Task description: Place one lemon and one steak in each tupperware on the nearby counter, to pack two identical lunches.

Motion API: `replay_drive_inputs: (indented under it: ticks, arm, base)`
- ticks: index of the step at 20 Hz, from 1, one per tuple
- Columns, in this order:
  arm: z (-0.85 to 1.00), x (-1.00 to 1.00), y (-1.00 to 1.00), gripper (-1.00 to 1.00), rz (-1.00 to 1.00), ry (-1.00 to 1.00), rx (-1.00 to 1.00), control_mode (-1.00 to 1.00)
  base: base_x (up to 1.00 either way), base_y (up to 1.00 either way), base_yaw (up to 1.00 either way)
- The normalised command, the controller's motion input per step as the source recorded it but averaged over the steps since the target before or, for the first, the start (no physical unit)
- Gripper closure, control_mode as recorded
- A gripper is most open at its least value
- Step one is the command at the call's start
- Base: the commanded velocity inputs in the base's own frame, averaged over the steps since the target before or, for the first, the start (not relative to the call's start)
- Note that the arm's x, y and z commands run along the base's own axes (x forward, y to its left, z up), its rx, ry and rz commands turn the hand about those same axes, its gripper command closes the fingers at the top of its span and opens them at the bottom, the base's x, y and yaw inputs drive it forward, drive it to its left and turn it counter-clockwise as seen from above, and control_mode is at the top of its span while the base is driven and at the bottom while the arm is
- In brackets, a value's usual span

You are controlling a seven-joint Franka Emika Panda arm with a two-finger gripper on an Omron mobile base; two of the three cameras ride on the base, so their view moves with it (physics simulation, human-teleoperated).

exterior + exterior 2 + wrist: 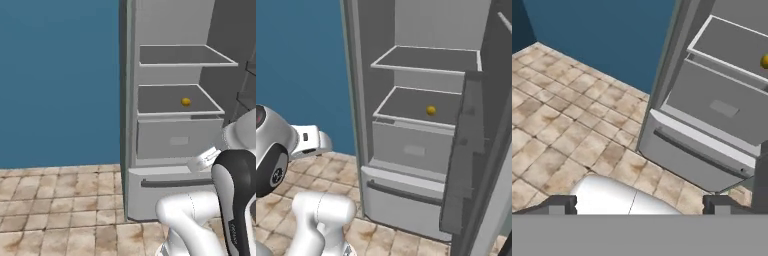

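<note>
Open fridge, lemon on lower shelf. Gripper spread wide, empty. Risk: clipping the shelf rim, nudging the lemon rolling.

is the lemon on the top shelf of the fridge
No, the lemon lies on the lower shelf, and the top shelf above it is bare.

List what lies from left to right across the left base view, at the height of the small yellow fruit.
Flat blue wall → grey upright edge of the open fridge → grey lower fridge shelf → small round yellow lemon → dark grey inner side wall.
</note>
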Motion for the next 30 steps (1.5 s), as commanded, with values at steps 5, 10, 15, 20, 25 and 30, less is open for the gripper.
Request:
replay_drive_inputs:
  ticks: [5,10,15,20,25,30]
  arm:
    - [0.00,0.00,0.00,-1.00,0.00,0.00,0.00,1.00]
    - [0.00,0.00,0.00,-1.00,0.00,0.00,0.00,1.00]
    - [0.00,0.00,0.00,-1.00,0.00,0.00,0.00,1.00]
    - [0.00,0.00,0.00,-1.00,0.00,0.00,0.00,1.00]
    - [0.00,0.00,0.00,-1.00,0.00,0.00,0.00,1.00]
    - [-0.02,0.09,0.00,-1.00,-0.04,-0.04,0.00,-1.00]
  base:
    - [0.33,-0.04,-0.46]
    - [0.47,-0.01,-0.40]
    - [0.50,-0.01,-0.30]
    - [0.36,-0.01,-0.19]
    - [0.29,-0.03,-0.10]
    - [0.09,0.00,-0.05]
